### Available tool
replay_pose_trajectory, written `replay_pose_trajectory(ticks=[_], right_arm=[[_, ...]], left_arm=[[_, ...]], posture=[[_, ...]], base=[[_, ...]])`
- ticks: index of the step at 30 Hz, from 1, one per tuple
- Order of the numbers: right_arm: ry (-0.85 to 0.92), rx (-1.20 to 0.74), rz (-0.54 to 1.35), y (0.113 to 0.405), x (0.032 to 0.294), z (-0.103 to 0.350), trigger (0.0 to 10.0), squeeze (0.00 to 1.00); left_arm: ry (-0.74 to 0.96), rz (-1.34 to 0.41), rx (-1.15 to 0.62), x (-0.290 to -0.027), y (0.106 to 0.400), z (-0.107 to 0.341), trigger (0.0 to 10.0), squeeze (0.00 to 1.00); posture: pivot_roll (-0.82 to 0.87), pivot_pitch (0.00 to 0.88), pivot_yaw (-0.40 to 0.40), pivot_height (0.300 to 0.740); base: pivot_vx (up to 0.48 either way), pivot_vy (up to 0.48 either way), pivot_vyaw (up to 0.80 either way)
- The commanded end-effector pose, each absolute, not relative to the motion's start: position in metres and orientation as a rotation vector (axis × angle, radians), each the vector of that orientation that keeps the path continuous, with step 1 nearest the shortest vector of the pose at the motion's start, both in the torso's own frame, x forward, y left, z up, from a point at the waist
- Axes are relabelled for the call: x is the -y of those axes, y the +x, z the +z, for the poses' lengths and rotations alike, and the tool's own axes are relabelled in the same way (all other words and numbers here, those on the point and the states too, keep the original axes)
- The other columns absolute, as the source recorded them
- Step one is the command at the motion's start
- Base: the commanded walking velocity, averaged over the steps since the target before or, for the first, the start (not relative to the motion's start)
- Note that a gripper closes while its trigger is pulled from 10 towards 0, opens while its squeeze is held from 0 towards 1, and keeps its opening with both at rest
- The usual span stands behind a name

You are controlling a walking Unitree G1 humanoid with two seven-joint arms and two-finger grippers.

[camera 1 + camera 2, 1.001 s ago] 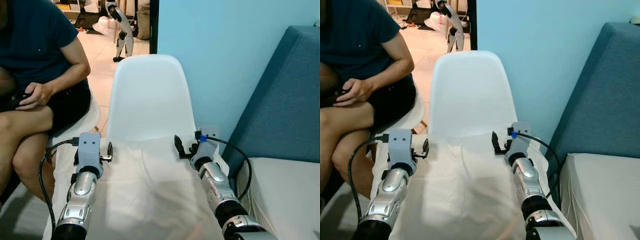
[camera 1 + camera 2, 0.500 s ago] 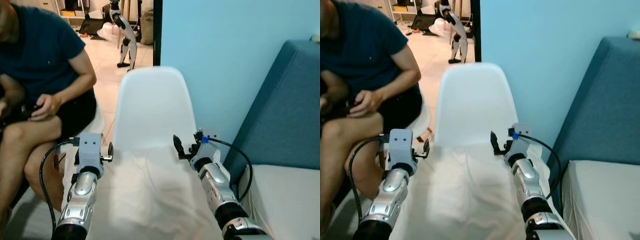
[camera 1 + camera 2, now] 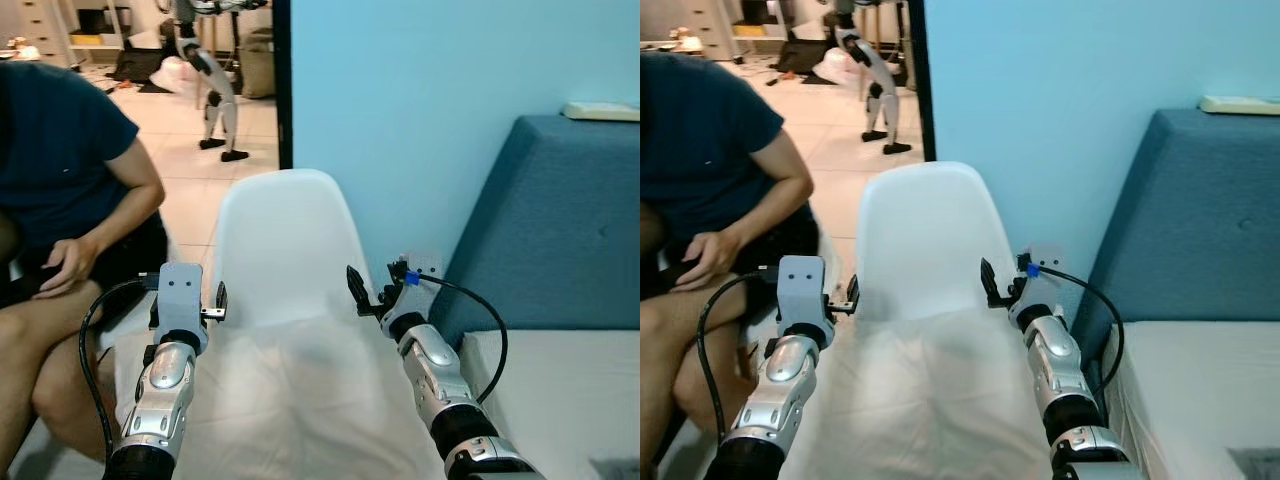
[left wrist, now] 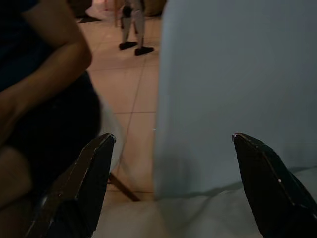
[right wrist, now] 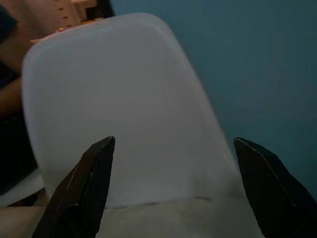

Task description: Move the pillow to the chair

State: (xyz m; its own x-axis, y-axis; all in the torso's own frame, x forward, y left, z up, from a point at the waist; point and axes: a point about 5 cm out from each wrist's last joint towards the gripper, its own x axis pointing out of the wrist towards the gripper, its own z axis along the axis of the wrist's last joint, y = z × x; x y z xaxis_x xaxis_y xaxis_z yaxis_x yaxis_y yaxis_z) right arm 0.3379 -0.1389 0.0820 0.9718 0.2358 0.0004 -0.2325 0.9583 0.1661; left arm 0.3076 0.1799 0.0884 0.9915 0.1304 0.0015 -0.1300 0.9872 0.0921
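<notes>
The white pillow (image 3: 290, 400) lies lengthwise between both arms on the chair (image 3: 285, 240) seat — left gripper (image 3: 213, 303) and right gripper (image 3: 362, 295) flank it evenly, both spread open, gripping nothing.

No text, label, brand, number or sign can be read in any of the views.
</notes>
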Motion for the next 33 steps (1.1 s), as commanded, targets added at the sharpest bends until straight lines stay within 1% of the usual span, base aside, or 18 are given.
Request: replay_pose_trajectory(ticks=[1,7,8,9,10,11,12,13,14,15,16,22,23,24,28,33], right_arm=[[0.188,-0.035,0.226,0.336,0.139,0.078,10.0,0.00],[0.162,-0.079,0.221,0.333,0.138,0.069,10.0,0.00],[0.156,-0.130,0.220,0.330,0.138,0.061,10.0,0.00],[0.112,-0.239,0.226,0.325,0.137,0.046,10.0,0.00],[0.112,-0.239,0.226,0.325,0.137,0.046,10.0,0.00],[0.050,-0.357,0.243,0.317,0.137,0.029,10.0,0.00],[0.002,-0.435,0.257,0.308,0.138,0.016,10.0,0.00],[-0.026,-0.473,0.267,0.303,0.139,0.009,10.0,0.00],[-0.026,-0.473,0.267,0.303,0.139,0.009,10.0,0.00],[-0.014,-0.486,0.258,0.299,0.141,0.005,10.0,0.00],[0.000,-0.475,0.244,0.297,0.143,0.004,10.0,0.00],[0.037,-0.454,0.203,0.295,0.149,0.003,10.0,0.00],[0.034,-0.450,0.206,0.294,0.150,0.002,10.0,0.00],[0.031,-0.456,0.214,0.294,0.149,0.001,10.0,0.00],[0.037,-0.468,0.226,0.293,0.147,0.000,10.0,0.00],[0.024,-0.478,0.234,0.293,0.146,-0.001,10.0,0.00]], left_arm=[[0.096,0.139,-0.016,-0.180,0.306,0.085,10.0,0.00],[0.112,0.119,-0.052,-0.179,0.304,0.078,10.0,0.00],[0.114,0.111,-0.062,-0.178,0.304,0.075,10.0,0.00],[0.103,0.098,-0.089,-0.177,0.303,0.069,10.0,0.00],[0.103,0.098,-0.089,-0.177,0.303,0.069,10.0,0.00],[0.070,0.085,-0.158,-0.178,0.300,0.056,10.0,0.00],[0.059,0.081,-0.221,-0.180,0.296,0.043,10.0,0.00],[0.054,0.080,-0.262,-0.181,0.293,0.035,10.0,0.00],[0.054,0.080,-0.262,-0.181,0.293,0.035,10.0,0.00],[0.087,0.079,-0.326,-0.185,0.289,0.025,10.0,0.00],[0.085,0.081,-0.361,-0.187,0.286,0.020,10.0,0.00],[0.064,0.068,-0.435,-0.187,0.280,0.010,10.0,0.00],[0.080,0.082,-0.446,-0.188,0.277,0.007,10.0,0.00],[0.052,0.105,-0.468,-0.187,0.274,0.001,10.0,0.00],[0.020,0.114,-0.491,-0.188,0.273,-0.003,10.0,0.00],[0.062,0.098,-0.446,-0.189,0.276,0.001,10.0,0.00]], posture=[[0.01,0.034,-0.017,0.740],[0.00,0.032,-0.018,0.740],[0.01,0.032,-0.017,0.740],[0.01,0.031,-0.019,0.740],[0.01,0.031,-0.019,0.740],[0.01,0.026,-0.020,0.740],[0.01,0.027,-0.020,0.740],[0.01,0.027,-0.020,0.740],[0.01,0.027,-0.020,0.740],[0.00,0.030,-0.017,0.740],[0.00,0.028,-0.019,0.740],[0.01,0.025,-0.025,0.740],[0.01,0.023,-0.026,0.740],[0.01,0.020,-0.026,0.740],[0.01,0.016,-0.030,0.740],[0.00,0.010,-0.035,0.740]], base=[[0.000,0.000,0.00],[0.000,0.000,0.00],[0.000,0.000,0.00],[0.000,0.000,0.00],[0.000,0.000,0.00],[0.000,0.000,0.00],[0.000,0.000,0.00],[0.000,0.000,0.00],[0.000,0.000,0.00],[0.000,0.000,0.00],[0.000,0.000,0.00],[0.000,0.000,0.00],[0.000,0.000,0.00],[0.000,0.000,0.00],[0.000,0.000,0.00],[0.000,0.000,0.00]])
